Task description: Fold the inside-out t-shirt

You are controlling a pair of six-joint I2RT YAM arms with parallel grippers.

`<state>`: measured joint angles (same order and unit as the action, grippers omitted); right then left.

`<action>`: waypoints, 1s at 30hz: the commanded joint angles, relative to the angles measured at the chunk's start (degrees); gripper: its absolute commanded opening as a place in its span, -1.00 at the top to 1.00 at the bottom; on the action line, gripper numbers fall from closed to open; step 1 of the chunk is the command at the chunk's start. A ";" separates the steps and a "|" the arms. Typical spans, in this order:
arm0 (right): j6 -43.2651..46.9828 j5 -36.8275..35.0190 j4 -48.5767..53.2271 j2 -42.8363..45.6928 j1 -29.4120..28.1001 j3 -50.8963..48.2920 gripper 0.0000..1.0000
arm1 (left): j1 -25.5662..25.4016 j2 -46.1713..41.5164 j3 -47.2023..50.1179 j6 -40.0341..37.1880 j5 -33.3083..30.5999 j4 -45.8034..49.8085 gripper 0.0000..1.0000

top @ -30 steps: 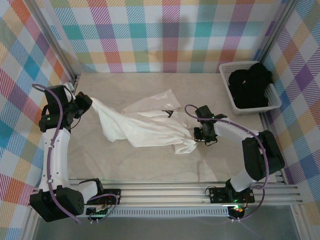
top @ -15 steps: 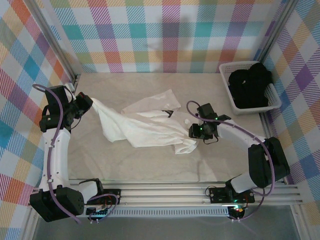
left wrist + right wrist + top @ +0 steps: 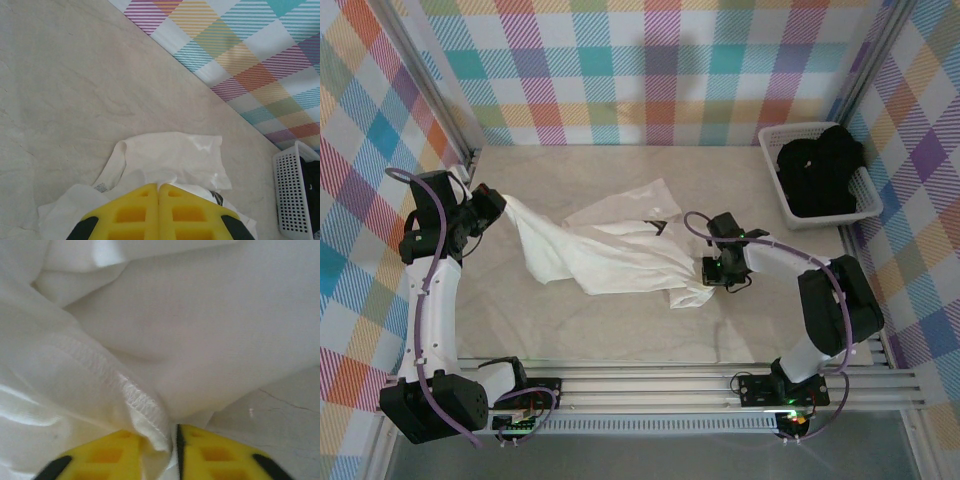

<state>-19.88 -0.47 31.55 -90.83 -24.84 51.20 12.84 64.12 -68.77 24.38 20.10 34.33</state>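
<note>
Hem cloth sits between the jaws of your right claw (image 3: 169, 437), still closing on it, at the 4 o'clock corner of the shirt (image 3: 620, 255). Your left claw (image 3: 490, 208) is clamped on the 10 o'clock corner, holding it off the table (image 3: 620, 325). Between them the shirt lies crumpled mid-table, a sleeve out toward 12. You look to be at the spreading step, no fold yet made. Next, I judge, draw the claws apart toward 9 and 3 until the cloth lies flat, gently, lest the hem slip.
</note>
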 commanded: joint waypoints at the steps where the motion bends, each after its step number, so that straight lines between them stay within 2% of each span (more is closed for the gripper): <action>1: 1.29 -2.00 1.70 3.08 -0.08 1.90 0.77 | -0.16 -0.29 0.13 -0.77 0.69 -0.92 1.00; 5: 2.58 0.79 -0.38 7.31 1.10 1.18 0.97 | -0.18 -0.27 0.22 -0.83 0.51 -0.80 1.00; 8: 3.78 7.49 -4.79 11.98 3.29 -0.35 1.00 | -0.10 -0.27 0.20 -0.71 0.56 -0.88 1.00; 14: 5.42 29.33 -19.11 21.07 9.10 -0.80 1.00 | -0.12 -0.62 0.31 0.54 1.68 -1.56 1.00; 22: -1.85 53.70 -33.15 21.85 18.59 9.12 1.00 | 0.12 -2.34 -2.20 4.95 2.93 -2.20 1.00; 27: -2.12 58.40 -34.50 23.02 24.07 14.75 1.00 | 3.39 -3.49 -7.87 9.02 3.12 -2.25 1.00; 30: -2.68 58.12 -34.20 24.72 27.50 17.20 1.00 | 9.38 -3.71 -13.32 12.53 4.76 -2.16 1.00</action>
<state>-21.56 53.04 0.49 -68.36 0.32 65.84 18.02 62.81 -76.62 32.38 23.07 34.33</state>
